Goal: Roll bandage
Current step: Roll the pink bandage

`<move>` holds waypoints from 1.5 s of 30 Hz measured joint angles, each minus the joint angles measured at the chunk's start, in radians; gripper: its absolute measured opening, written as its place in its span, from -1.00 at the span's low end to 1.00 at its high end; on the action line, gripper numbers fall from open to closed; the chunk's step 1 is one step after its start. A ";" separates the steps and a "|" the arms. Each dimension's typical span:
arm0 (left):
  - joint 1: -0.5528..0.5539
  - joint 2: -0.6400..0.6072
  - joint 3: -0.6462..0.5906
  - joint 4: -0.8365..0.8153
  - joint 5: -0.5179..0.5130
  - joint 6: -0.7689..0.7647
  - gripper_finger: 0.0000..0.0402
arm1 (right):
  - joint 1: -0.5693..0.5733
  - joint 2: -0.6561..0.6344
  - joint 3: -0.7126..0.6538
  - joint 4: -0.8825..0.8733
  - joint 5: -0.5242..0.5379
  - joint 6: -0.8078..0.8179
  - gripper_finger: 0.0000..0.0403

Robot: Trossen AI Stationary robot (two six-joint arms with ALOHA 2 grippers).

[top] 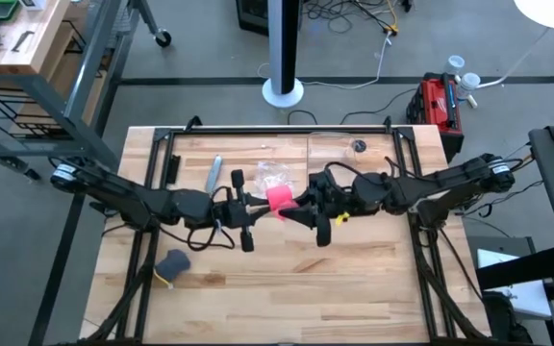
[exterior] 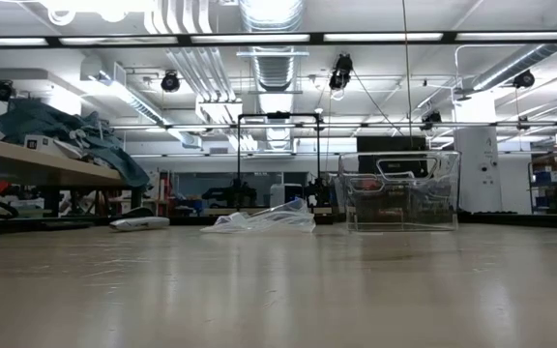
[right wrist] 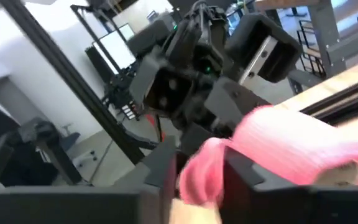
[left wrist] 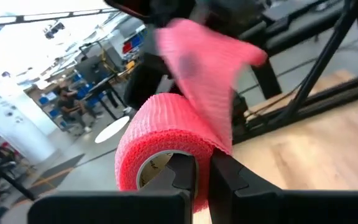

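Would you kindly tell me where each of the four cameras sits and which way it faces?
High view: above the table, looking straight down; both arms meet at the bandage.
Low view: at table-top height, looking level across to the plastic bag and clear bin; no arm shows.
Left wrist view: on the left arm, looking past the left gripper, shut on the roll.
Right wrist view: on the right arm, looking past the right gripper, around the loose end.
Both wrist views share the bandage.

Our wooden table (top: 287, 279) | far side: clear plastic bag (top: 275, 173), clear box (top: 349, 149), grey tool (top: 214, 173) | near left: dark grey-blue lump (top: 174, 262)
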 joint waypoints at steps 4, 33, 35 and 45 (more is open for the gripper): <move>-0.008 0.013 0.000 0.005 0.002 0.050 -0.97 | -0.008 -0.001 0.045 -0.052 -0.010 0.014 -0.22; -0.035 -0.032 0.003 0.106 0.227 -0.015 -0.96 | -0.021 -0.092 0.135 -0.546 -0.011 -0.572 -0.03; -0.046 -0.034 0.007 0.149 0.247 -0.019 -0.96 | -0.011 -0.085 0.096 -0.584 -0.013 -0.567 -0.05; -0.070 -0.047 0.007 0.183 0.253 -0.011 -0.96 | 0.029 -0.015 -0.105 -0.240 -0.071 -0.495 -0.06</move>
